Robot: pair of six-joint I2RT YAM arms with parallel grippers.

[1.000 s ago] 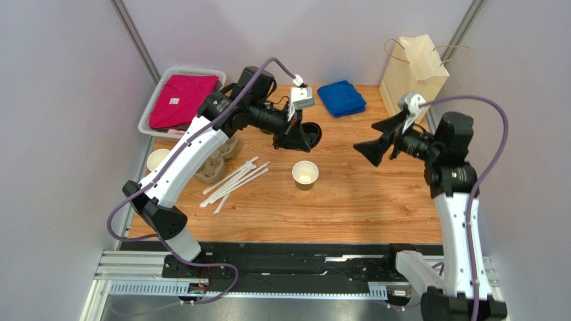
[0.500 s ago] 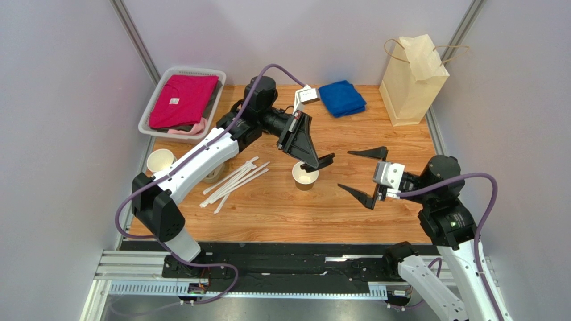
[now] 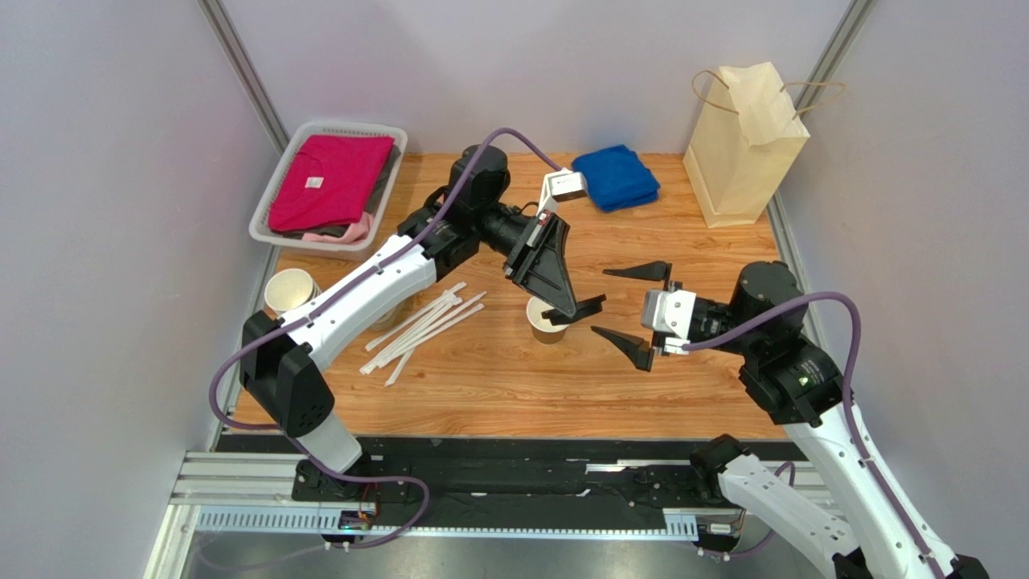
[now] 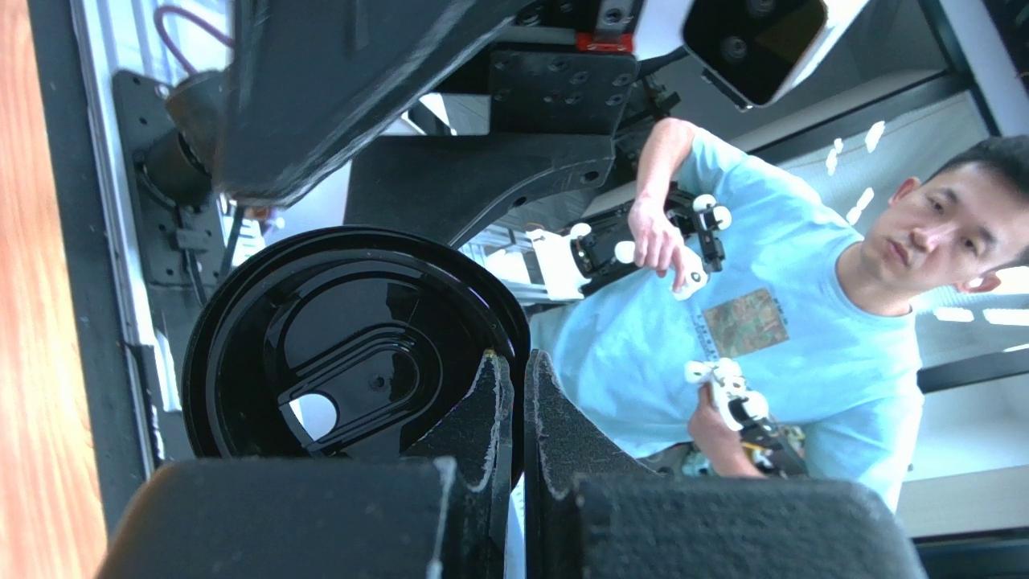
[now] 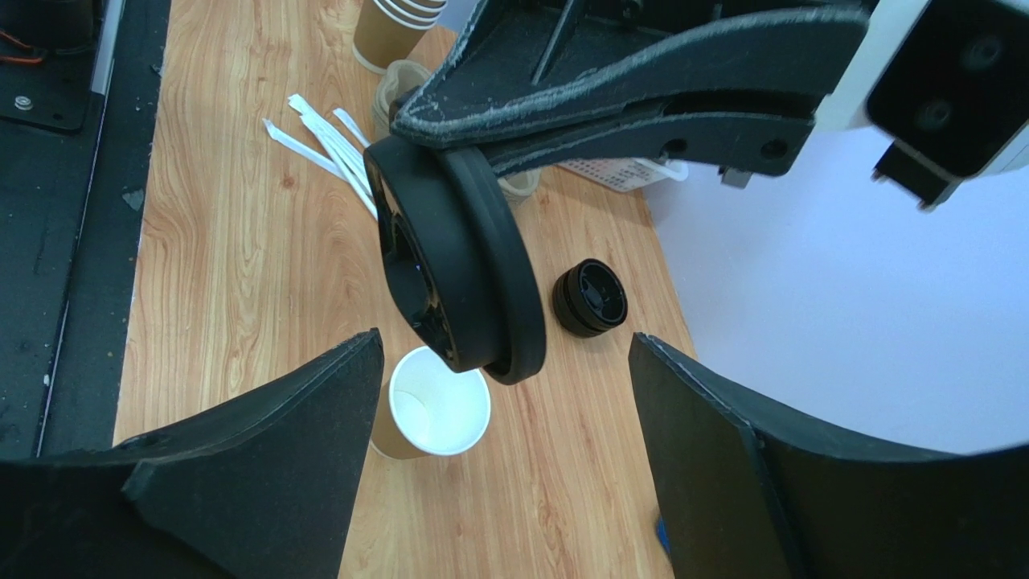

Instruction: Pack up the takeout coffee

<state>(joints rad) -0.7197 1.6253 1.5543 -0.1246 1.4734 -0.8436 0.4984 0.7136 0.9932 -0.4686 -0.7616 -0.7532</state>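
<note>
A wood-grain surface (image 3: 676, 386) is enclosed by pale walls. The left tool (image 4: 517, 368) is clamped on the rim of a black lid (image 4: 350, 350), with its jaws pressed together over the edge. The lid is held tilted in the air high above a tan paper cup (image 5: 437, 416). The cup is seen upright, uncovered and white inside, near the middle of the surface. The right tool (image 3: 608, 304) is held with its jaws wide apart, just right of the cup and facing it.

White straws (image 3: 423, 326) are scattered left of the cup, and a stack of cups (image 3: 290, 290) is placed at the left edge. A loose lid (image 5: 589, 298) is seen lying beyond the cup. Along the far edge are set a white basket (image 3: 272, 205), a blue cloth (image 3: 616, 176) and a paper bag (image 3: 743, 145).
</note>
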